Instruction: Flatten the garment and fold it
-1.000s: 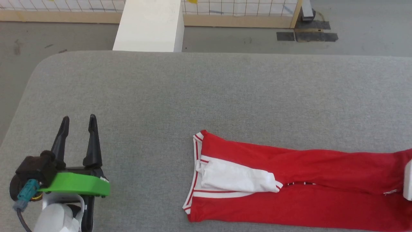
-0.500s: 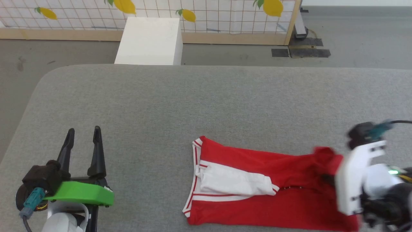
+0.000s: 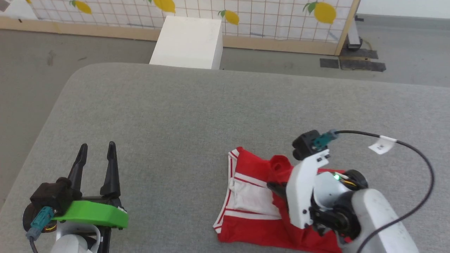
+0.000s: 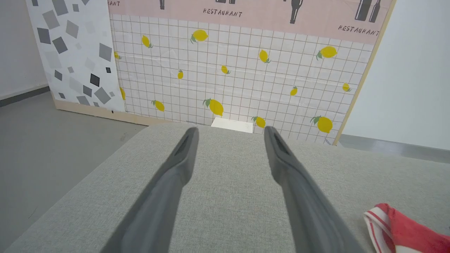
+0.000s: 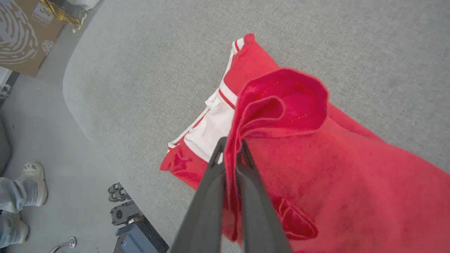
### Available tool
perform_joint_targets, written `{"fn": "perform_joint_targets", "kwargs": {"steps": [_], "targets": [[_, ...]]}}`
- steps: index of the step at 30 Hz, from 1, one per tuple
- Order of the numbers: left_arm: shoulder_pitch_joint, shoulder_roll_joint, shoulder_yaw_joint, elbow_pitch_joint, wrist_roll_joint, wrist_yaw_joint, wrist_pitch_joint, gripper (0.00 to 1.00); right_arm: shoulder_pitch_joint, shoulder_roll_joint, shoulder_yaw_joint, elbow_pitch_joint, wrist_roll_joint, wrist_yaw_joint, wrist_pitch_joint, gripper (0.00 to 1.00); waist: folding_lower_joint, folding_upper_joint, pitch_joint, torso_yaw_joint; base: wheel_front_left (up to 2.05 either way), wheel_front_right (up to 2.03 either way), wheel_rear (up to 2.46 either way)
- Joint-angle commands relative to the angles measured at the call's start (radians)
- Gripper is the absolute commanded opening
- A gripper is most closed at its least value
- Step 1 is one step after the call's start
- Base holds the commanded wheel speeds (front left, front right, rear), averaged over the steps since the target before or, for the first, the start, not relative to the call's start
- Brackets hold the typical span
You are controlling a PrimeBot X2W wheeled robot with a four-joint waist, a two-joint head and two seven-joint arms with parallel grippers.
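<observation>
**gridfan:** where's the garment (image 3: 246,167) sitting right now?

**me:** it's lying on the grey surface (image 3: 175,116), over on my right side near the front edge. The collar end with the striped trim is lying flat, with the white sleeve (image 3: 251,198) resting on top of the red. The other red end is hanging up off the surface and bunching over the flat part.

**gridfan:** which tool is doing that?

**me:** my right tool (image 5: 230,147). It's clamping tight on a fold of the red fabric, and the cloth is curling into a loop just past the fingertips.

**gridfan:** and the left?

**me:** my left tool (image 3: 97,146) is hovering over bare surface, well apart from the garment. Its fingers are spreading wide and gripping nothing, pointing toward the white box (image 3: 188,42) and the lemon-print panel (image 4: 228,77) behind it.
</observation>
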Motion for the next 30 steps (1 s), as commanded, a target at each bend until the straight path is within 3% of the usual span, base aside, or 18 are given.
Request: {"fn": "perform_joint_targets", "kwargs": {"steps": [1,9,10,11,16,23,26,30], "targets": [[0.003,-0.006,0.000,0.001,-0.004,-0.002,-0.005,1.00,-0.027,0.002,0.010,0.036,0.007,-0.002,-0.031,0.00,0.0000,0.0000,0.015,0.012,0.00,0.00,0.00],[-0.016,-0.016,-0.011,0.010,-0.004,-0.009,-0.005,1.00,-0.076,0.004,0.074,0.301,0.060,-0.002,-0.211,0.00,0.0000,0.0000,0.038,0.037,0.00,0.00,0.00],[-0.018,-0.017,-0.012,0.011,-0.004,-0.009,-0.005,1.00,-0.082,0.004,0.086,0.325,0.059,-0.002,-0.224,0.26,0.0000,0.0000,0.039,0.039,0.00,0.00,0.00],[-0.020,-0.019,-0.013,0.013,-0.005,-0.010,-0.005,1.00,-0.090,0.004,0.103,0.348,0.064,-0.002,-0.239,1.00,0.0000,0.0000,0.040,0.040,0.00,0.00,0.00],[-0.018,-0.020,-0.006,0.020,-0.006,-0.012,-0.005,1.00,-0.139,0.004,0.211,0.356,0.164,-0.002,-0.289,1.00,0.0000,0.0000,0.033,0.030,0.00,0.00,0.00],[-0.006,-0.023,-0.003,0.013,0.001,-0.009,-0.005,1.00,-0.222,0.004,0.334,0.244,0.309,-0.002,-0.378,1.00,0.0000,0.0000,0.005,-0.006,0.00,0.00,0.00],[-0.002,-0.021,0.004,0.007,0.002,-0.007,-0.005,1.00,-0.243,0.004,0.319,0.210,0.280,-0.002,-0.411,1.00,0.0000,0.0000,-0.005,-0.029,0.00,0.00,0.00],[0.008,-0.021,0.012,-0.006,0.007,-0.001,-0.005,1.00,-0.229,0.003,0.205,0.181,0.101,-0.002,-0.427,1.00,0.0000,0.0000,-0.016,-0.065,0.00,0.00,0.00]]}}
